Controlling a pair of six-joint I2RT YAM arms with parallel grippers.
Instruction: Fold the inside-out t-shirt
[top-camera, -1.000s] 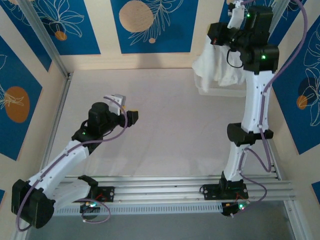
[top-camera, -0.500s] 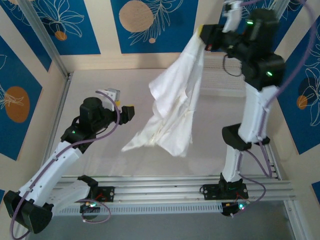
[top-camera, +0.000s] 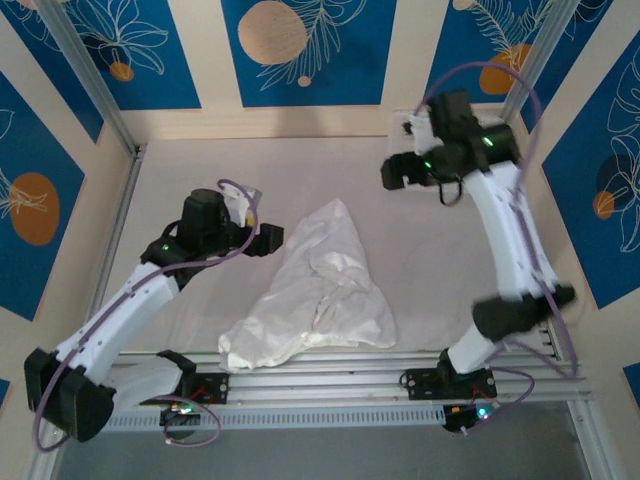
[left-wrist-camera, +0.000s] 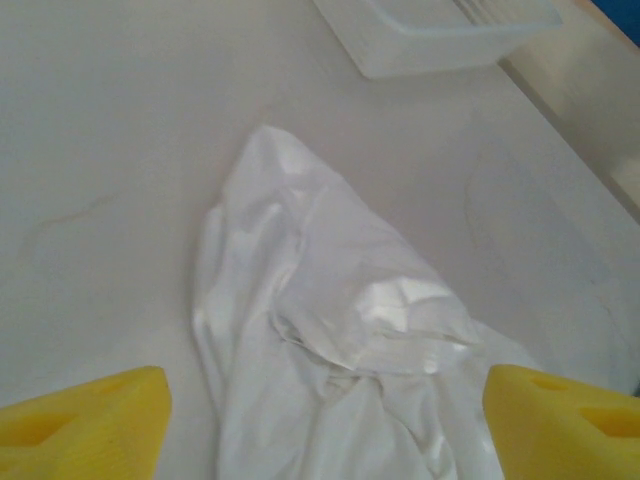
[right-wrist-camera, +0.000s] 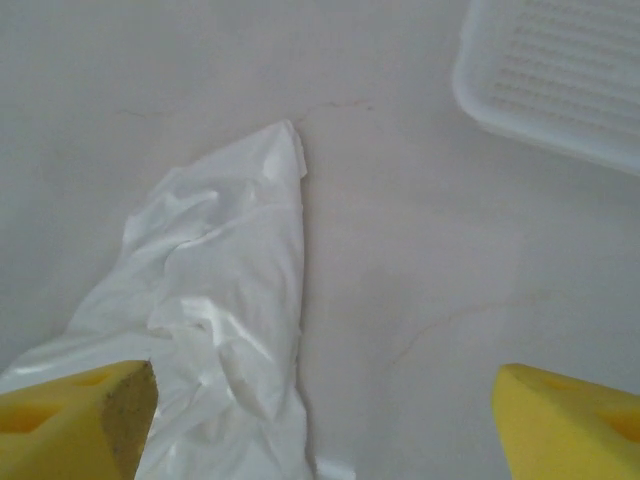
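The inside-out t-shirt (top-camera: 318, 292) lies crumpled in a rough triangle on the middle of the table, its narrow end pointing away from the arm bases. My left gripper (top-camera: 270, 238) hovers just left of its far end, open, and looks down on the cloth (left-wrist-camera: 330, 330) between its yellow pads (left-wrist-camera: 85, 420). Farther back and to the right my right gripper (top-camera: 392, 172) hangs above the table, open and empty. In its view the shirt (right-wrist-camera: 220, 290) lies at the lower left, partly behind the left pad (right-wrist-camera: 75, 420).
A white plastic mesh basket (left-wrist-camera: 440, 35) (right-wrist-camera: 560, 80) stands at the back right of the table, beyond the shirt. Aluminium rails (top-camera: 350, 375) run along the near edge. Panelled walls close in the back and both sides.
The right gripper swung the shirt out from over the basket, opened and let it go. The shirt dropped to the table's middle. The right arm came lower, and the left gripper shifted toward the shirt.
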